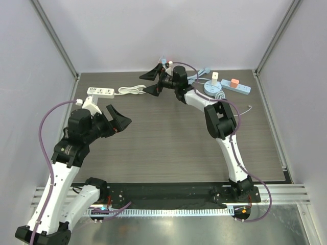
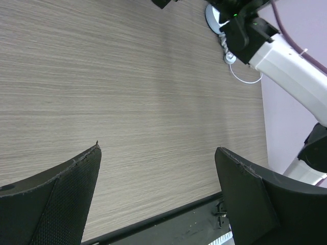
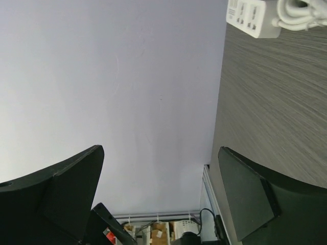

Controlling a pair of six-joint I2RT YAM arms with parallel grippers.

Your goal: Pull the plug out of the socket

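Observation:
A blue power strip (image 1: 239, 87) lies at the back right with an orange plug (image 1: 234, 82) standing in it. Beside it a white plug (image 1: 215, 76) stands on a round blue socket (image 1: 212, 89). At the back left, a white power strip (image 1: 99, 91) trails a coiled white cable (image 1: 132, 90); both also show in the right wrist view, the white power strip (image 3: 253, 18) beside the cable (image 3: 301, 13). My right gripper (image 1: 152, 82) hangs open between the two strips, turned left toward the wall, jaws empty (image 3: 161, 149). My left gripper (image 1: 118, 118) is open and empty over bare table (image 2: 158, 148).
The wood-grain table (image 1: 163, 138) is enclosed by pale walls on three sides. The right arm's white link (image 2: 291, 61) crosses the far right in the left wrist view. A thin grey cable loop (image 1: 247, 108) lies near the right arm's elbow.

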